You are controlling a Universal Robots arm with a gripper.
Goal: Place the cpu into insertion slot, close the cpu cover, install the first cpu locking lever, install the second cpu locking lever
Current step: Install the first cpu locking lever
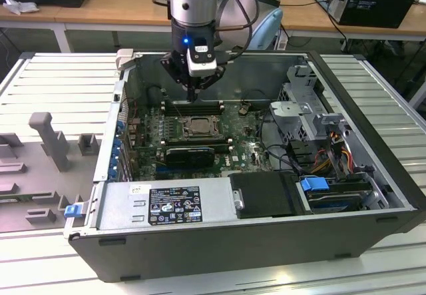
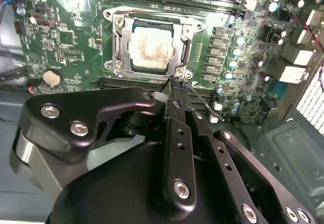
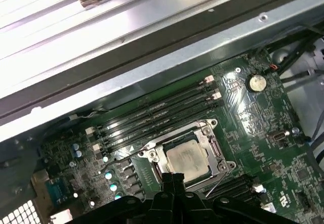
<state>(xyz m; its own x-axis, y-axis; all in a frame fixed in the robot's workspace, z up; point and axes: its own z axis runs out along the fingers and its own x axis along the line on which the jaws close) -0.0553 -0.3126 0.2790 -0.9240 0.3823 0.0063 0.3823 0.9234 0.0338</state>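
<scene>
"Since the cover looked to be down, which step was judged to be in hand?"

"The first locking lever, it was thought. Read from the exterior view's left: grey fixture blocks [image 1: 43,135] were set on the table, then came the open computer case [image 1: 200,242]. Within it the gripper [image 1: 193,97] was poised just above the insertion slot [image 1: 198,126]. A blue tab [image 1: 314,183] was seen towards the right."

"And the cpu [image 2: 150,47]?"

"It was seated in the slot — its pale face was framed by the cpu cover [image 2: 152,17] in the second wrist view. The gripper was clenched, with nothing seen between its fingers. Its tip was close by a thin wire lever [image 2: 205,106] that stood clear of the socket's corner. Whether they touched could not be told."

"What was called for?"

"Fine aim — the wire was judged slim and easily slipped off."
</scene>
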